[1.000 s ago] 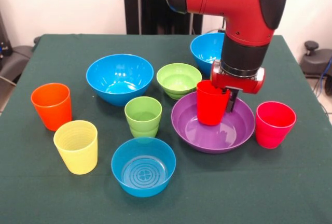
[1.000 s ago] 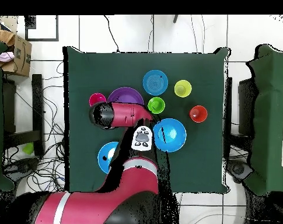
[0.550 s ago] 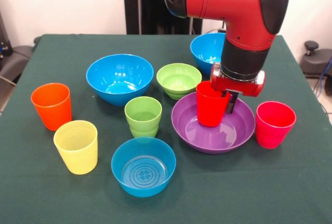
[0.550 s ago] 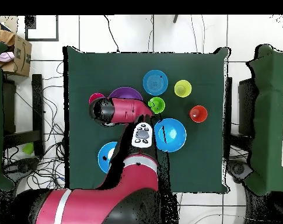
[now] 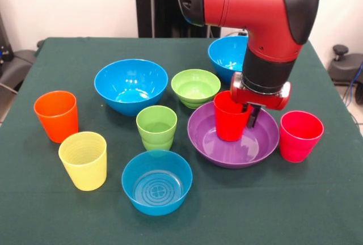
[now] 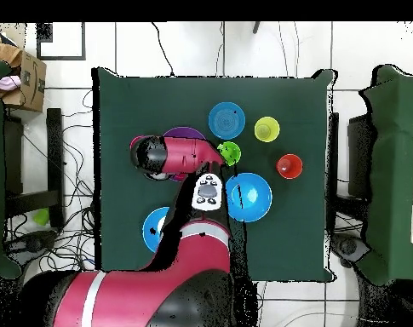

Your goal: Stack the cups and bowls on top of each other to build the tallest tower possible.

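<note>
My gripper (image 5: pixel 247 117) is shut on the rim of the red cup (image 5: pixel 227 121), which hangs upright low inside the wide purple bowl (image 5: pixel 232 160). I cannot tell whether it touches the bottom. The pinkish-red cup (image 5: pixel 299 136) stands just right of that bowl. A light green cup (image 5: pixel 156 127), a yellow cup (image 5: pixel 84 160) and an orange cup (image 5: pixel 56 115) stand to the left. One large blue bowl (image 5: pixel 131 85) sits left of centre, and another (image 5: pixel 226 56) lies behind the arm. The small green bowl (image 5: pixel 195 86) and the small blue bowl (image 5: pixel 157 181) are apart. In the overhead view the arm (image 6: pixel 180 157) hides most of the purple bowl (image 6: pixel 186 134).
All pieces sit on a dark green cloth-covered table (image 5: pixel 317 211). A cardboard box (image 6: pixel 22 81) rests off the table's corner in the overhead view. Cables run over the floor around the table.
The arm has shifted a little and the red cup has sunk slightly deeper into the purple bowl. Nothing else has moved.
</note>
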You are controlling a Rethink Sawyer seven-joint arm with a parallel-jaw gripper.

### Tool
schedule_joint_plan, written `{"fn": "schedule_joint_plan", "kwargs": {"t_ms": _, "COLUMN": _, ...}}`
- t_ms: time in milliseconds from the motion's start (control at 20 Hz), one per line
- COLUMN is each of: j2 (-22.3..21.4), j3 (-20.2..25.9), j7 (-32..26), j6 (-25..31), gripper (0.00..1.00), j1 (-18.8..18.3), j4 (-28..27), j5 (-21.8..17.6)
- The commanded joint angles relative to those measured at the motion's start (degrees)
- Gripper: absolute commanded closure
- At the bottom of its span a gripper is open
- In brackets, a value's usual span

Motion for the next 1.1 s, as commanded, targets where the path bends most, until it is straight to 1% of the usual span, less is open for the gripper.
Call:
{"fn": "schedule_joint_plan", "kwargs": {"t_ms": 50, "j2": 1.2, "j3": 4.1, "j7": 3.5, "j6": 5.5, "gripper": 1.0, "j1": 1.3, "j4": -3.3, "j5": -0.7}}
{"fn": "schedule_joint_plan", "kwargs": {"t_ms": 250, "j2": 0.5, "j3": 3.8, "j7": 3.2, "j6": 7.7, "gripper": 1.0, "j1": 1.6, "j4": -3.8, "j5": -0.7}}
{"fn": "schedule_joint_plan", "kwargs": {"t_ms": 450, "j2": 1.2, "j3": 3.8, "j7": 3.5, "j6": 7.8, "gripper": 1.0, "j1": 1.7, "j4": -4.8, "j5": -0.7}}
{"fn": "schedule_joint_plan", "kwargs": {"t_ms": 600, "j2": 0.6, "j3": 3.7, "j7": 3.8, "j6": 7.5, "gripper": 1.0, "j1": 1.9, "j4": -3.8, "j5": -0.6}}
{"fn": "schedule_joint_plan", "kwargs": {"t_ms": 750, "j2": 0.5, "j3": 3.5, "j7": 4.0, "j6": 8.4, "gripper": 1.0, "j1": 2.3, "j4": -4.2, "j5": -0.6}}
{"fn": "schedule_joint_plan", "kwargs": {"t_ms": 900, "j2": -0.5, "j3": 3.4, "j7": 4.3, "j6": 8.8, "gripper": 1.0, "j1": 2.6, "j4": -3.2, "j5": -0.4}}
{"fn": "schedule_joint_plan", "kwargs": {"t_ms": 1100, "j2": -0.5, "j3": 3.2, "j7": 4.2, "j6": 9.2, "gripper": 1.0, "j1": 2.7, "j4": -3.6, "j5": -0.4}}
